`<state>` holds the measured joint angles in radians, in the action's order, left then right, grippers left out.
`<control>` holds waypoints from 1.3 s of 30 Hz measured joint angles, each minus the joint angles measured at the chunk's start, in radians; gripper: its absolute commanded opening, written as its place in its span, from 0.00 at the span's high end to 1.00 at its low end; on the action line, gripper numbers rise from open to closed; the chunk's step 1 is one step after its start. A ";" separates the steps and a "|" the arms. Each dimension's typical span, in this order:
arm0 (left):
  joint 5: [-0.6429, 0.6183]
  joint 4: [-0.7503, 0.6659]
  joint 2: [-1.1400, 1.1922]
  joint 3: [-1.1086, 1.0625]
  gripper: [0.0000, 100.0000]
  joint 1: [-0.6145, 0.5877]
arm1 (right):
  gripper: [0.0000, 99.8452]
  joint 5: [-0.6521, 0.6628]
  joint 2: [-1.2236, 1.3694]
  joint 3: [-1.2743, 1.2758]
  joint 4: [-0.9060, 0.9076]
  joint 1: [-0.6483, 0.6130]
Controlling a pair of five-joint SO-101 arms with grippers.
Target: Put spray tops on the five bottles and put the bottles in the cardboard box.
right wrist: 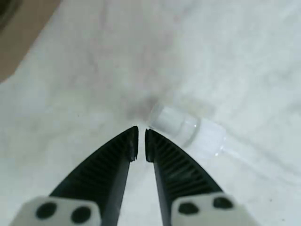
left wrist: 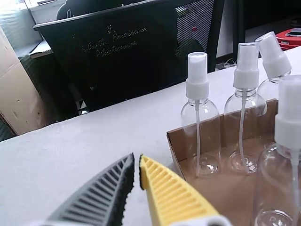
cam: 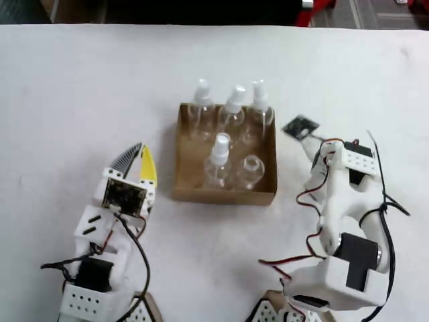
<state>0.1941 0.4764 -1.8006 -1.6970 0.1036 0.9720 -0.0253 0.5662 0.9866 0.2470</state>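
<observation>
The cardboard box (cam: 184,180) holds several clear bottles. Three capped bottles (cam: 232,111) stand in its back row. At the front stand one capped bottle (cam: 217,161) and one bottle without a top (cam: 249,171). My left gripper (cam: 141,159), grey and yellow, is shut and rests on the table just left of the box; in its wrist view the gripper (left wrist: 136,165) is level with the box wall (left wrist: 176,150) and the capped bottles (left wrist: 199,110). My right gripper (right wrist: 140,141) is shut, its tips just short of a loose spray top (right wrist: 184,128) lying on the table. From above, that gripper (cam: 301,127) sits right of the box.
The white table has free room to the left and behind the box. A corner of the box (right wrist: 21,42) lies beside the right gripper. Red and black cables (cam: 315,194) trail along the right arm. A dark chair (left wrist: 127,47) stands beyond the table edge.
</observation>
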 measured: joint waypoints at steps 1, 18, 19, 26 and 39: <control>0.000 0.000 0.000 0.000 0.98 0.000 | 0.98 -0.052 -0.023 0.000 -0.009 0.000; 0.000 0.000 0.000 0.000 0.98 0.000 | 0.83 0.428 -0.276 0.000 0.138 -0.015; 0.000 0.000 0.000 0.000 0.98 0.000 | 0.82 0.480 -0.261 0.000 0.158 -0.015; 0.000 0.000 0.000 0.000 0.98 0.000 | 0.82 0.600 -0.091 -0.083 0.184 -0.017; 0.000 0.000 0.000 0.000 0.98 0.000 | 0.83 0.697 0.172 -0.149 0.147 -0.008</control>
<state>0.1941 0.4764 -1.8006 -1.6970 0.1036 1.6686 0.1465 0.4173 1.1339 0.2394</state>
